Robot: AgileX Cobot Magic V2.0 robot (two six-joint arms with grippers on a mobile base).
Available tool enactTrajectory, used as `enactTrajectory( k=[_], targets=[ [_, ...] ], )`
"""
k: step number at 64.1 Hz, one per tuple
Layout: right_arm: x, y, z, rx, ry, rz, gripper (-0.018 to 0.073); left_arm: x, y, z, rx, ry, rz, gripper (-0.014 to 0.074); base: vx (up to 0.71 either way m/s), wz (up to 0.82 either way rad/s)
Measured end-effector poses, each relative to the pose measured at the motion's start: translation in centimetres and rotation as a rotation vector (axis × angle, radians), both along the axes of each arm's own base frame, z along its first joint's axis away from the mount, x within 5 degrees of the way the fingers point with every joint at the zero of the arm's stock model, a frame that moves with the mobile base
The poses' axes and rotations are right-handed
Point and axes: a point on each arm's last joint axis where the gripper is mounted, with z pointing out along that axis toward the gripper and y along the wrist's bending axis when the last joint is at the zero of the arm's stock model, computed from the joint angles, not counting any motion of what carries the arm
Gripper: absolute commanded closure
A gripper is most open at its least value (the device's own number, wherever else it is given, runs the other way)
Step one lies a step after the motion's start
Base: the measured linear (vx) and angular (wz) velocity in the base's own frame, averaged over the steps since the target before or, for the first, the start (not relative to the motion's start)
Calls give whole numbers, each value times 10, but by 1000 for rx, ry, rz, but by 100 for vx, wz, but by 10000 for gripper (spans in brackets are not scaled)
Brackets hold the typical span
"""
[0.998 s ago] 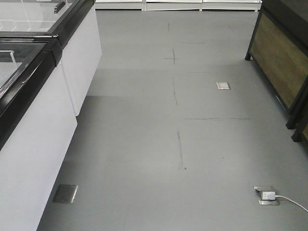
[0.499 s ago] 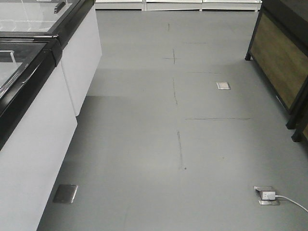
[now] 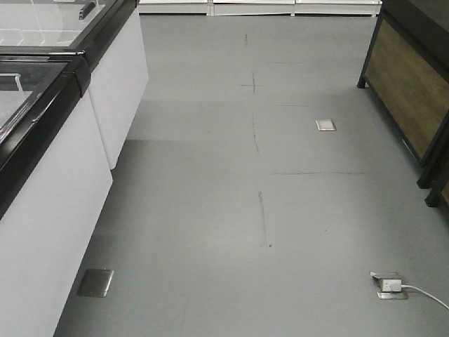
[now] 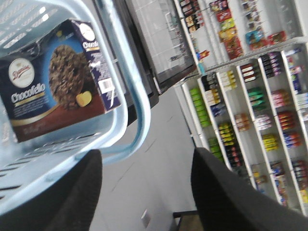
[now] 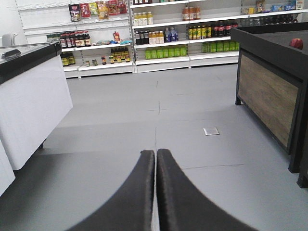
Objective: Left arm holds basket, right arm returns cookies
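The left hand [image 4: 147,155] is spread wide, its two dark fingers [image 4: 67,192] standing well apart. A looped handle [image 4: 139,106] of the light blue basket [image 4: 43,161] curves down into the gap between them. From the left wrist view I cannot tell whether the loop rests on the hand or only passes in front of it; neither finger presses on it.

The cookie box [image 4: 57,82] sits inside the basket, close against its rim. Its navy face shows, with a chocolate-chip cookie picture, white lettering and a round logo, and a barcode label is on its side panel. Behind the basket run store shelves [image 4: 250,96] packed with bottles and packets.

The right hand [image 5: 155,152] is closed, fingertips pressed together with nothing between them. It points out over the grey floor [image 5: 144,106] toward a far wall of drink shelves [image 5: 163,38].

In the front view the aisle lies between a white freezer chest [image 3: 63,161] with a black rim on one side and a wood-panelled stand [image 3: 407,91] on the other. A floor socket [image 3: 388,284] with a white cable sits near the stand.
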Motion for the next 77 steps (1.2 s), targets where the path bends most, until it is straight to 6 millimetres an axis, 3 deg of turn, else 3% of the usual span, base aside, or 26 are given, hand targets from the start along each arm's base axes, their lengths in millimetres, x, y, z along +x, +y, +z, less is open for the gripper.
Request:
enactTrajectory(
  k=[18,36,62,77],
  targets=[
    [0,0,0,0,0,0,567,11,30,-21,-17,-39,-5,183,0,0],
    [0,0,0,0,0,0,567,29,50,-45,-80,-147,-109,116,0,0],
    [0,0,0,0,0,0,567,32,66,-27,10,-167,-25,100,0,0],
    [0,0,0,0,0,0,567,40,80,-49,-101,-157,-40,100,0,0]
  ],
)
